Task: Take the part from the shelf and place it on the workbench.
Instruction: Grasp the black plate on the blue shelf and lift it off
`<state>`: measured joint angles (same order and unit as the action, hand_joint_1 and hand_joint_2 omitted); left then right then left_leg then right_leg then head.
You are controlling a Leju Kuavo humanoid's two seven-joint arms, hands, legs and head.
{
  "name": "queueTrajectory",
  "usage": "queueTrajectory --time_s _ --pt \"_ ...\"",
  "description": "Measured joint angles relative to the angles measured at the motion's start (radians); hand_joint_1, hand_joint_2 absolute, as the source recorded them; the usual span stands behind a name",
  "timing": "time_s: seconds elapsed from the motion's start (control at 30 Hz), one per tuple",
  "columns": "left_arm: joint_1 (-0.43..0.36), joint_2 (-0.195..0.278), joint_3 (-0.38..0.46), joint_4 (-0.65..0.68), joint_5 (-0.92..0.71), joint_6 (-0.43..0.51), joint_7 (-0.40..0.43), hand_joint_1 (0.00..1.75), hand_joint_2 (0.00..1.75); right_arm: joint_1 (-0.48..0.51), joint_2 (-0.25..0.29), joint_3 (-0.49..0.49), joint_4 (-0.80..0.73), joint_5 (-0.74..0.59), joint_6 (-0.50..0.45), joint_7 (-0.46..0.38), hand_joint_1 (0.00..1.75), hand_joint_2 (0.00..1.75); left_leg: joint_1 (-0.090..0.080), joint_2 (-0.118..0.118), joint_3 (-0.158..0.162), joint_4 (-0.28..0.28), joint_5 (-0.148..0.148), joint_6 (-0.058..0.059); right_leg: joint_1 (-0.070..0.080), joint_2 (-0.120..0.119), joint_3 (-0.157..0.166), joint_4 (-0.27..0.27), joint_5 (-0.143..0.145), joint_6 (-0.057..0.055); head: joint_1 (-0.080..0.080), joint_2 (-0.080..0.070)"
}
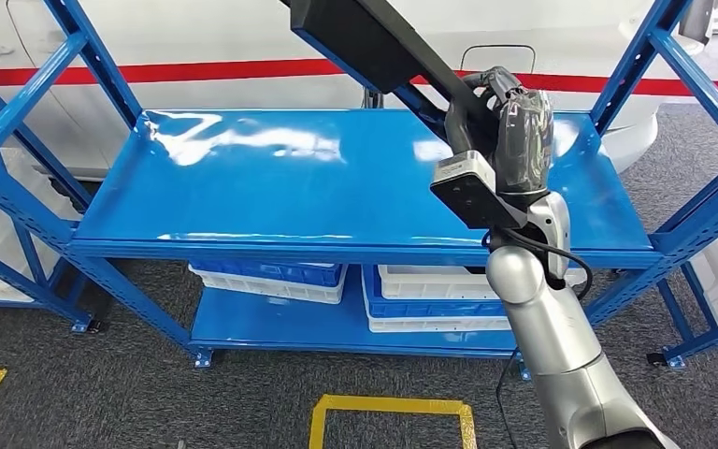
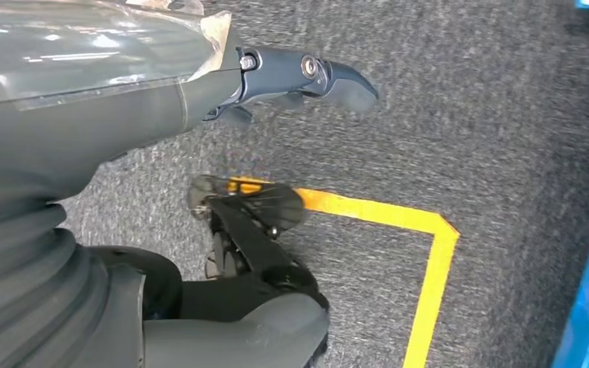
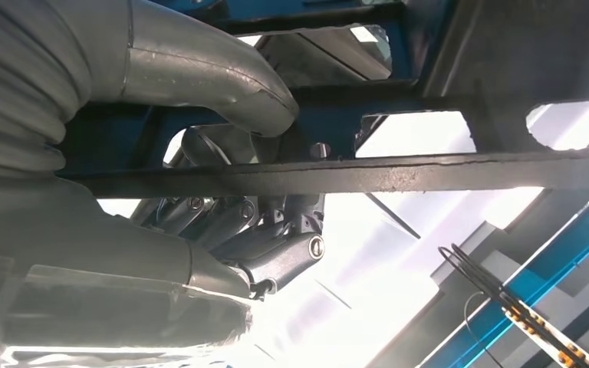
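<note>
While the right hand [image 1: 503,117] is raised above the blue shelf [image 1: 337,187], its fingers [image 3: 276,253] curl around a long black part [image 1: 374,42], which rises slanting over the shelf top without touching it. White and blue bins [image 1: 430,295] stand on the lower level. Over grey carpet [image 2: 491,115] with a yellow line [image 2: 429,261], the left hand [image 2: 222,84] holds nothing, fingers [image 2: 330,77] loosely bent

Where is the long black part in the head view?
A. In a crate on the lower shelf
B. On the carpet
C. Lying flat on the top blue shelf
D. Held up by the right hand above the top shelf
D: the right hand grips the long black part, which slants clear above the top shelf.
</note>
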<state>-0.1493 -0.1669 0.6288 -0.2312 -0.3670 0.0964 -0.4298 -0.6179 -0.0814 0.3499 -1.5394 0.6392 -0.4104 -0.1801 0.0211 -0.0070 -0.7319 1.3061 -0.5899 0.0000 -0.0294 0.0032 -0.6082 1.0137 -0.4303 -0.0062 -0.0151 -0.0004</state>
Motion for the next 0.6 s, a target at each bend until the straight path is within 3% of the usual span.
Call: queueTrajectory --time_s 0.03,0.13,0.2,0.27,0.33,0.37,0.43,0.5,0.53,0.6 --pt "0.0 0.0 0.001 0.0 0.0 0.0 0.0 0.0 1.75 0.0 0.001 0.0 0.004 -0.001 -0.002 -0.001 1.75 1.75 0.0 0.0 0.021 -0.017 0.011 0.002 0.001 -0.001 -0.006 0.0 0.005 0.001 0.0 0.0" --pt "-0.001 0.003 0.002 0.0 0.001 0.0 0.0 0.0 1.75 0.0 0.006 0.0 0.013 -0.007 -0.011 -0.01 1.75 1.75 -0.002 0.001 0.163 -0.219 0.073 0.014 0.005 -0.001 -0.018 0.0 0.02 0.01 0.0 0.0" --pt "-0.001 0.005 0.003 0.0 0.001 0.0 0.001 0.0 1.75 0.0 0.009 0.001 0.017 -0.011 -0.019 -0.018 1.75 1.75 -0.009 0.0 0.205 -0.289 0.087 0.02 0.006 -0.002 -0.021 -0.001 0.03 0.023 0.0 0.0" --pt "-0.001 0.006 0.003 0.0 0.001 0.0 0.003 0.0 1.75 0.0 0.012 0.002 0.022 -0.014 -0.025 -0.023 1.75 1.75 -0.015 -0.001 0.198 -0.294 0.098 0.027 0.008 -0.003 -0.023 -0.005 0.042 0.039 0.0 0.0" --pt "-0.002 0.006 0.003 0.0 0.001 0.0 0.004 0.0 1.75 0.001 0.012 0.002 0.025 -0.015 -0.028 -0.026 1.75 1.75 -0.013 0.004 0.19 -0.308 0.117 0.042 0.01 -0.004 -0.038 0.008 0.03 0.045 0.001 0.0" --pt "-0.002 0.007 0.003 0.0 0.001 0.001 0.005 0.0 1.75 0.002 0.012 0.002 0.027 -0.015 -0.029 -0.027 1.75 1.75 -0.012 0.006 0.183 -0.315 0.13 0.051 0.012 -0.004 -0.053 0.038 0.004 0.041 0.002 0.0" --pt "-0.003 0.007 0.003 0.0 0.001 0.001 0.005 0.0 1.75 0.004 0.011 0.003 0.031 -0.016 -0.032 -0.029 1.75 1.75 -0.012 0.009 0.161 -0.319 0.151 0.062 0.013 -0.005 -0.096 0.158 -0.077 0.027 0.006 0.0" --pt "-0.002 0.007 0.004 0.0 0.001 0.0 0.007 0.0 1.75 0.01 0.011 0.003 0.036 -0.016 -0.034 -0.031 1.75 1.75 -0.016 0.01 0.136 -0.318 0.17 0.063 0.013 -0.005 -0.118 0.268 -0.125 0.03 0.008 0.0" --pt "-0.002 0.007 0.004 0.0 0.001 0.0 0.008 0.0 1.75 0.012 0.011 0.003 0.038 -0.017 -0.035 -0.032 1.75 1.75 -0.017 0.01 0.124 -0.317 0.179 0.062 0.013 -0.005 -0.106 0.278 -0.123 0.037 0.008 0.0" --pt "-0.002 0.007 0.004 0.0 0.001 0.0 0.009 0.0 1.75 0.013 0.01 0.003 0.042 -0.017 -0.036 -0.034 1.75 1.75 -0.019 0.009 0.103 -0.315 0.196 0.058 0.013 -0.005 -0.021 0.179 -0.088 0.05 0.008 0.0"
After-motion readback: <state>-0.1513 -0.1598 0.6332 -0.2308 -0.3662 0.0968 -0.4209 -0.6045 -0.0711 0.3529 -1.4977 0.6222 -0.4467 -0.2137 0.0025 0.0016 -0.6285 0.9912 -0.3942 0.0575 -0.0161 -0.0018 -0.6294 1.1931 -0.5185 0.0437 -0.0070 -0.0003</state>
